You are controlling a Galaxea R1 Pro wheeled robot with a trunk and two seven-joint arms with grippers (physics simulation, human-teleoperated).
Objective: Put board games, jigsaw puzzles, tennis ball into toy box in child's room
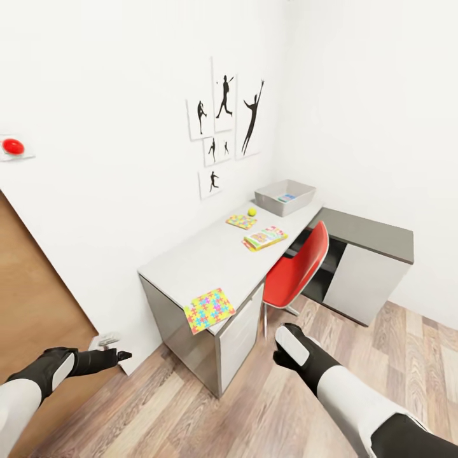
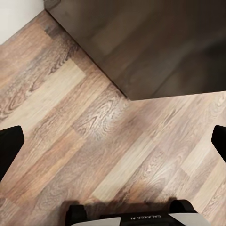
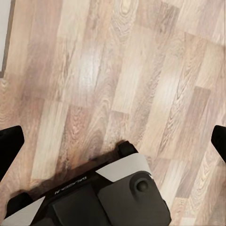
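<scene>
The light grey table runs along the white wall. A larger jigsaw puzzle lies at its near end, overhanging the edge. Further along lie a smaller jigsaw puzzle, the tennis ball and a green-and-red board game. At the far end stands the toy box with a blue flat item inside. My left gripper hangs open over the floor, short of the table. The right gripper is open above bare planks. The bed is out of view.
A red chair is tucked at the table's side, beside a dark-topped cabinet in the corner. A brown door stands at the left, with a red wall button above. Wood floor lies before the table.
</scene>
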